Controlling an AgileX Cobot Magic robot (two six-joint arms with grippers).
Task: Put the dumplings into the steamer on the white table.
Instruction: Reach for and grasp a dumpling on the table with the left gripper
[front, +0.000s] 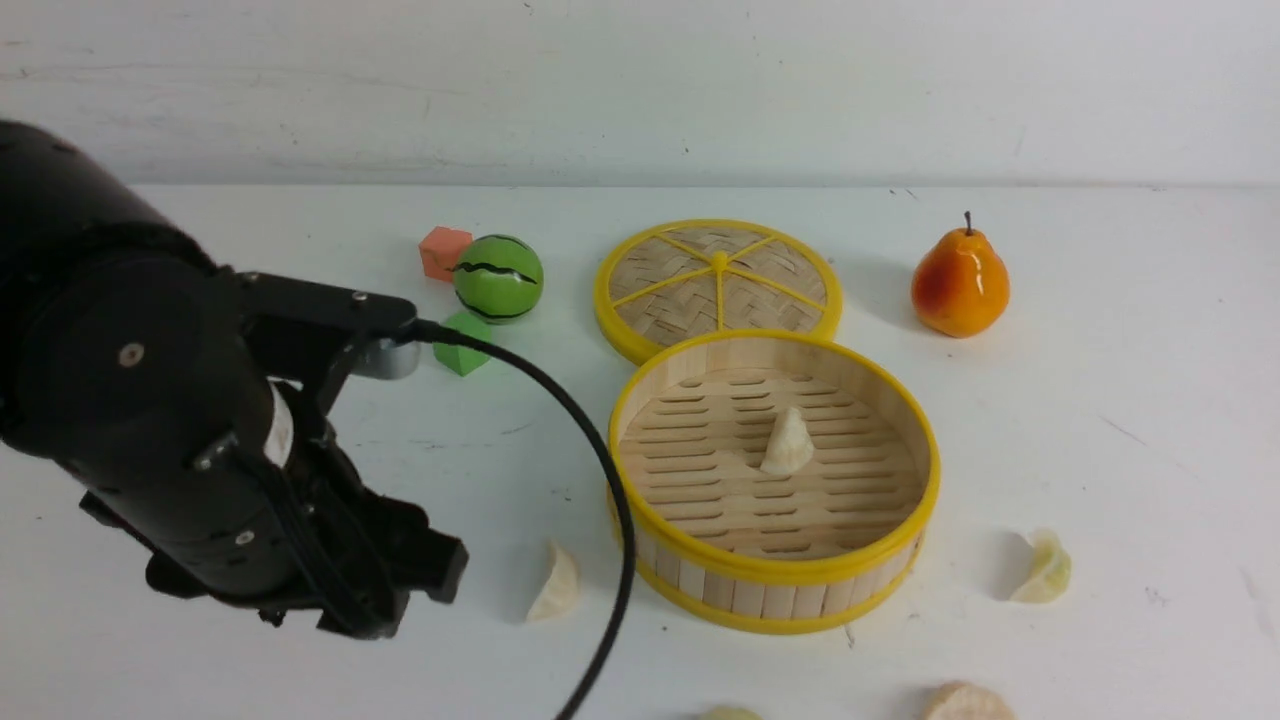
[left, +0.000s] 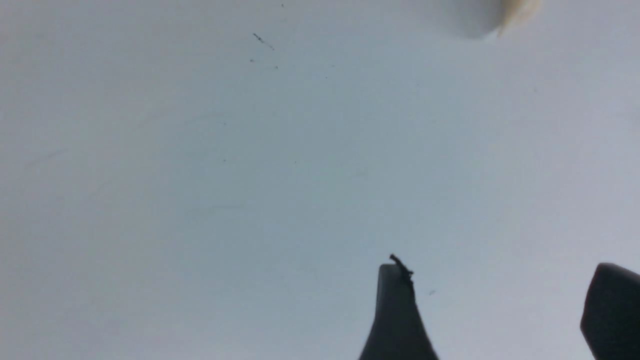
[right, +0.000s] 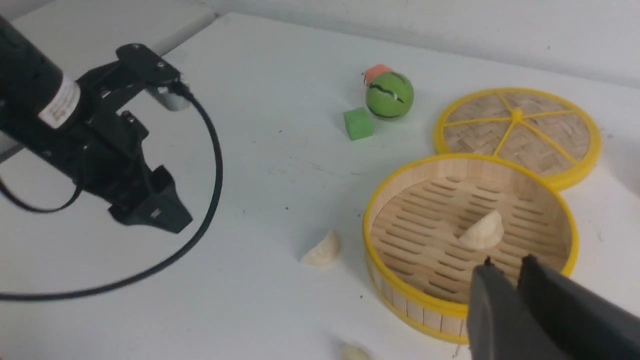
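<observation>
The steamer (front: 775, 572) stands on the white table (front: 200, 680) with one dumpling (front: 787, 443) upright on its slatted floor. Another dumpling (front: 555, 585) lies just left of the steamer and a third (front: 1045, 570) lies to its right. Two more (front: 965, 703) (front: 730, 713) are cut by the front edge. My left gripper (left: 505, 282) is open and empty, low over bare table left of the near dumpling (left: 517, 10). My right gripper (right: 505, 262) is shut and empty above the steamer's (right: 366, 222) near rim, well clear of the dumpling inside (right: 482, 232).
The woven yellow-rimmed lid (front: 718, 285) lies flat behind the steamer. An orange pear (front: 958, 285) stands at the back right. A green striped ball (front: 498, 277), an orange cube (front: 444, 250) and a green cube (front: 462, 345) sit at the back left. The left arm's black cable (front: 600, 450) loops beside the steamer.
</observation>
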